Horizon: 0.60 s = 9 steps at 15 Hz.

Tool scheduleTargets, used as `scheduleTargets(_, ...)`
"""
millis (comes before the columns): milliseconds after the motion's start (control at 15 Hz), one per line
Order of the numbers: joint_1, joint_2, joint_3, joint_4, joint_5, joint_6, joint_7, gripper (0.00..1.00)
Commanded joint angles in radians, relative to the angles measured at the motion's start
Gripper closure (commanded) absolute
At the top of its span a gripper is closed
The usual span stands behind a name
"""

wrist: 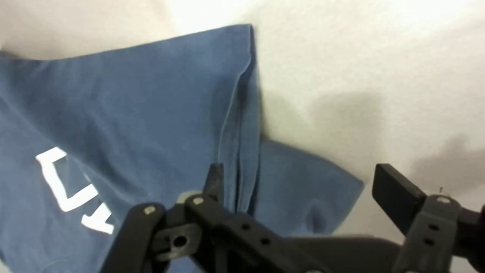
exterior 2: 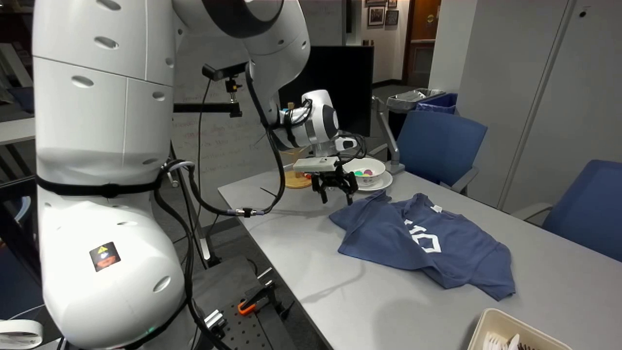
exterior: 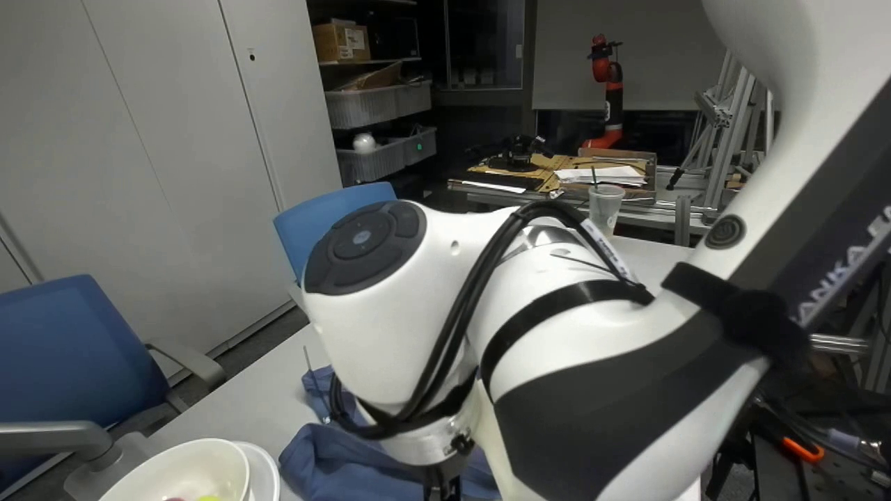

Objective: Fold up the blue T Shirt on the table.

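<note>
Hovering spread, the pincer (exterior 2: pixel 337 199) seemingly clears the shirt (exterior 2: pixel 406 245), edged by open table (exterior 2: pixel 301 243).

Robotics lab with red robot arm (exterior: pixel 612 94)

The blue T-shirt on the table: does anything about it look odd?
Yes: the blue T-shirt lies creased and uneven, one part folded over some of its white lettering, so the print looks cut off; likely an unfinished fold.

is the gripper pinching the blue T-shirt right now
No, the gripper stands open, with none of the blue T-shirt pinched between its jaws.
</note>
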Motion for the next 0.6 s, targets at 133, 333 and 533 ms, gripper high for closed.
scheduleTargets(133, 0.044, -0.005, -0.038, 0.012, 0.176, -0.028, -0.167, 0.00)
scheduleTargets(333, 0.044, -0.005, -0.037, 0.012, 0.182, -0.029, -0.176, 0.00)
scheduleTargets(533, 0.044, -0.005, -0.036, 0.012, 0.182, -0.029, -0.176, 0.00)
